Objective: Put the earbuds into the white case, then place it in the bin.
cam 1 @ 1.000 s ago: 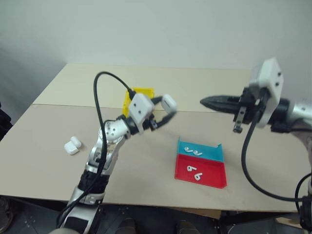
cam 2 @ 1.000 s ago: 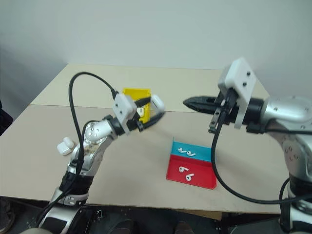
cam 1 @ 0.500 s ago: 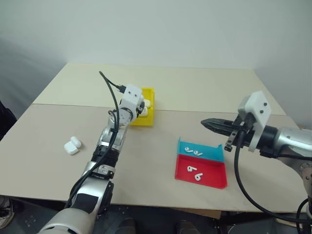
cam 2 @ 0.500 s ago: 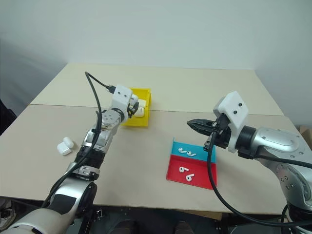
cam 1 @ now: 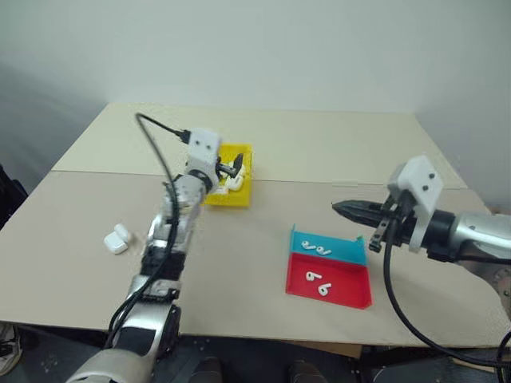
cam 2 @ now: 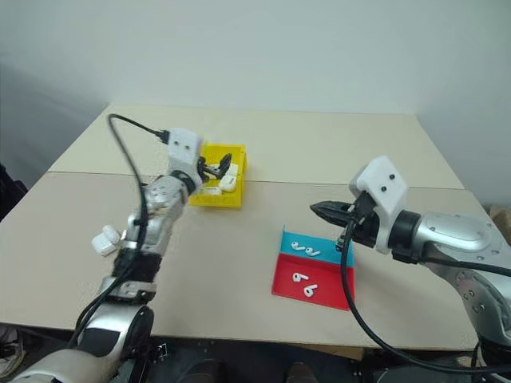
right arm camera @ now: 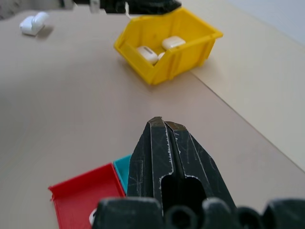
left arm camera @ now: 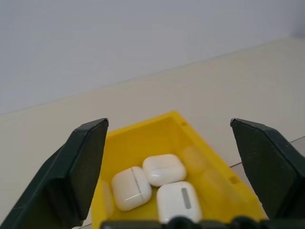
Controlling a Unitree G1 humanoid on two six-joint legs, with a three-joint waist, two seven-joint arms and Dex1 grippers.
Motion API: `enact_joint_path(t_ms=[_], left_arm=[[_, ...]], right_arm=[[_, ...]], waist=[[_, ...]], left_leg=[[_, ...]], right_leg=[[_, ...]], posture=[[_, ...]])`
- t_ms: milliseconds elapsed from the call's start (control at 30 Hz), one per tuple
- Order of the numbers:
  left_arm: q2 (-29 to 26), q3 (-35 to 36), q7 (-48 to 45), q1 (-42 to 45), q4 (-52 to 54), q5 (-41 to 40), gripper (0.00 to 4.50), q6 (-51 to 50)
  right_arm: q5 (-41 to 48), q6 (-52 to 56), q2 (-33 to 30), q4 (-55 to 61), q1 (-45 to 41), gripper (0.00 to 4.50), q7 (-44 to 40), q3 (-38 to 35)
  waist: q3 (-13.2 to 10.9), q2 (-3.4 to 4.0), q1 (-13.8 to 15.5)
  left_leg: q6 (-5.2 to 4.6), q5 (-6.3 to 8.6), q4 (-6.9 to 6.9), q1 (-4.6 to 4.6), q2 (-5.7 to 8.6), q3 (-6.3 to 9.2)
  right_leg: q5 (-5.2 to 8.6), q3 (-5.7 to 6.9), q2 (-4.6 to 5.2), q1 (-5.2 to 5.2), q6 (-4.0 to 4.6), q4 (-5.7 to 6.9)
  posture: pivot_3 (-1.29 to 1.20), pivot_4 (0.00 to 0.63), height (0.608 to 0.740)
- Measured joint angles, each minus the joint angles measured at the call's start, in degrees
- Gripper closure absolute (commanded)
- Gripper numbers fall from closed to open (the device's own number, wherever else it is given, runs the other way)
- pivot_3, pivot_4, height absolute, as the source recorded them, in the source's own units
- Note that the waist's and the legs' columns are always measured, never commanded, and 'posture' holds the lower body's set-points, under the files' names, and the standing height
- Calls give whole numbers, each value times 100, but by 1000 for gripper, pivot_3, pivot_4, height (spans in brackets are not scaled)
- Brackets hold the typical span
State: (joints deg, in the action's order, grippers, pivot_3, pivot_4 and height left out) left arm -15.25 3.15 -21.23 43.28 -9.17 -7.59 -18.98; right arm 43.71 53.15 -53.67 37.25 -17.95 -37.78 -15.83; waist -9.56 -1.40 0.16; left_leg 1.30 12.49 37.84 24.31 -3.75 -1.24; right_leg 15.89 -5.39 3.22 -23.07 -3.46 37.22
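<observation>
The yellow bin (cam 1: 227, 199) stands at the back middle of the table. Four white cases lie in it: one (left arm camera: 174, 202) nearest the wrist, the other three (left arm camera: 164, 168) (left arm camera: 131, 187) behind it. My left gripper (cam 1: 233, 169) hovers just over the bin, open, with nothing between its fingers (left arm camera: 86, 162). Earbuds lie in the blue tray (cam 1: 315, 249) and in the red tray (cam 1: 319, 282). My right gripper (cam 1: 339, 209) hangs shut and empty above the table, just behind the blue tray.
One more white case lies open on the table at the left. The blue tray (cam 1: 351, 254) and the red tray (cam 1: 351, 289) sit joined at the front right, close to the table's front edge.
My left gripper carried a white case left and forward to the bin and opened; the case now lies in the bin. My right gripper sank toward the trays, still shut.
</observation>
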Motion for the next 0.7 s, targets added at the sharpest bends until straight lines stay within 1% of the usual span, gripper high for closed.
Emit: enact_joint_path(t_ms=[33, 133, 233, 333, 467, 567, 700], left_arm=[[-253, 34, -371, -388, 515, -276, 29, -149], [-856, 190, -1103, -1312, 1436, -837, 29, -533], [-1512, 460, -1819, -2249, 2302, -1429, 29, -772], [-2216, 1056, -2506, -3085, 2843, -1945, 29, -839], [-2946, 1811, -3463, -4088, 3132, -2428, 29, -747], [-3309, 2386, -3936, -4757, 3349, -2647, 29, -749], [-3468, 3032, -4131, -5174, 3618, -2948, 29, -791]], right_arm=[[-136, -258, -159, -9, 343, 4500, -281, -57], [-471, -914, -398, -167, 1053, 4500, -1055, -238], [-718, -1541, -713, -535, 1605, 4500, -1924, -598], [-905, -1985, -962, -991, 1973, 4500, -2682, -989], [-1314, -2488, -1102, -1507, 2324, 4500, -3169, -1232], [-1509, -2671, -1144, -1832, 2475, 4500, -3411, -1382], [-1553, -2784, -1198, -2024, 2525, 4500, -3742, -1495]], waist=[[0, 1, -4], [0, 1, -19], [0, 0, -39], [-1, -1, -71], [-1, -2, -99], [-1, -2, -103], [-1, -2, -96]], left_leg=[[0, 0, 0, 0, 0, 0], [3, -2, 1, -7, 0, -2], [3, -2, 2, -23, -1, -2], [3, 0, -1, -74, -8, -3], [4, 0, -2, -94, -11, -14], [4, 0, -3, -96, -13, -19], [4, 0, -3, -97, -15, -21]], right_leg=[[0, 0, 0, 0, 0, -1], [0, -1, 2, 7, 0, 2], [0, 2, 2, 26, -1, 1], [2, 6, 1, 76, 1, -8], [5, 2, 3, 87, 2, -9], [7, -1, 3, 85, 6, -9], [8, -1, 3, 86, 6, -9]], posture=[[0, 150, 740], [0, 150, 740], [0, 150, 740], [0, 150, 740], [0, 150, 740], [0, 150, 740], [0, 150, 740]])
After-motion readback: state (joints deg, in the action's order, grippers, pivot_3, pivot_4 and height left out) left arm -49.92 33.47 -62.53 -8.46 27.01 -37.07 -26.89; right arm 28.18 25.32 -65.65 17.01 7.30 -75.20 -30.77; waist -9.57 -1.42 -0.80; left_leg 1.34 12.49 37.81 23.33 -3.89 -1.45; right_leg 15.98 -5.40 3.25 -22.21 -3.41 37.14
